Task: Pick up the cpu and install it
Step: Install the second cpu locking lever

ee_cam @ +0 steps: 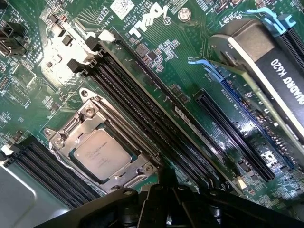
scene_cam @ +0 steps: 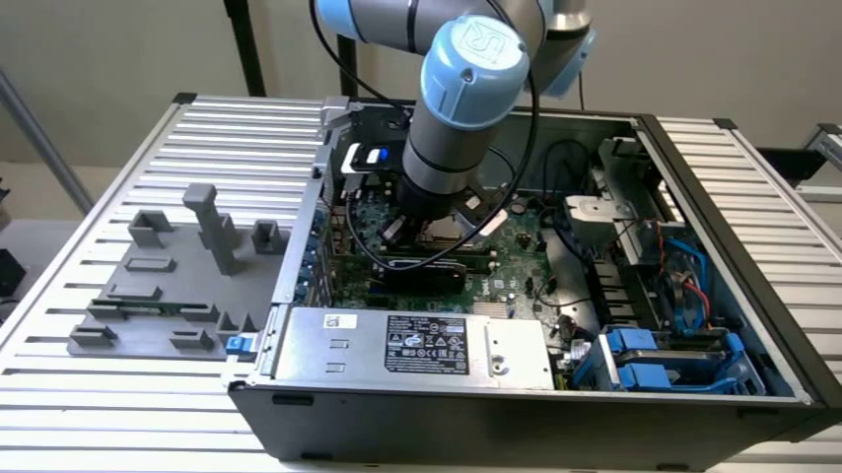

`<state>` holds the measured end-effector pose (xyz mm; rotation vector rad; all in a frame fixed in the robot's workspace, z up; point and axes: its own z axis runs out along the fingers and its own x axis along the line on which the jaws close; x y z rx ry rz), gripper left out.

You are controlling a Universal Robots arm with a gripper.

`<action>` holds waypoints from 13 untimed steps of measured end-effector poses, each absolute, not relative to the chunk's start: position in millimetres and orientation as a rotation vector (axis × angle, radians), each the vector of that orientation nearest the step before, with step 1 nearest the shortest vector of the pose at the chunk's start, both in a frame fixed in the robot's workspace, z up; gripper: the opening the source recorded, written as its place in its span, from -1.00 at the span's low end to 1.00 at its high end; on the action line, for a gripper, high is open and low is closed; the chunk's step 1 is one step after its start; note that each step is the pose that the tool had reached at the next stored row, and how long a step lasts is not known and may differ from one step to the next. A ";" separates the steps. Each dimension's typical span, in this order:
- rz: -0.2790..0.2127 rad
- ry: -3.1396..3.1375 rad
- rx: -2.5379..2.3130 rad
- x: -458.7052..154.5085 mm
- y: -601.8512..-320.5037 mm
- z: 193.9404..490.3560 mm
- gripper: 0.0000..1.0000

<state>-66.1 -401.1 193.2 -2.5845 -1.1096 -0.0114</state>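
The cpu (ee_cam: 101, 155) lies seated in the socket (ee_cam: 102, 151); light, stiff, fragile, best gripped by its edges. End effector (ee_cam: 166, 183) closed, empty, just beside it.

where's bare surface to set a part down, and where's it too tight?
Free: the ribbed table in front of the grey fixture block, and the ribbed strip at the exterior view's right of the PC case. Crowded: inside the case, around the arm, with slots and graphics card flanking the cpu in its socket.

Grey arm (scene_cam: 441, 148) w/ blue caps, black cables.
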 end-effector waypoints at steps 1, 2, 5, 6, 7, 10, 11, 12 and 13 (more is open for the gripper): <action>-0.011 -1.110 -2.585 -66.1 -401.1 193.2 -0.79; -0.010 -1.110 -2.587 -66.1 -401.1 193.4 -0.79; -0.006 -1.112 -2.591 -66.1 -401.1 194.9 -0.79; -0.005 -1.112 -2.593 -66.1 -401.0 196.1 -0.79; -0.003 -1.112 -2.594 -66.1 -401.0 198.5 -0.79; 0.000 -1.112 -2.596 -66.1 -401.1 209.9 -0.79; 0.000 -1.112 -2.596 -66.2 -401.1 214.0 -0.79; 0.001 -1.112 -2.596 -66.1 -401.1 218.5 -0.79; 0.001 -1.112 -2.596 -66.1 -401.1 220.8 -0.79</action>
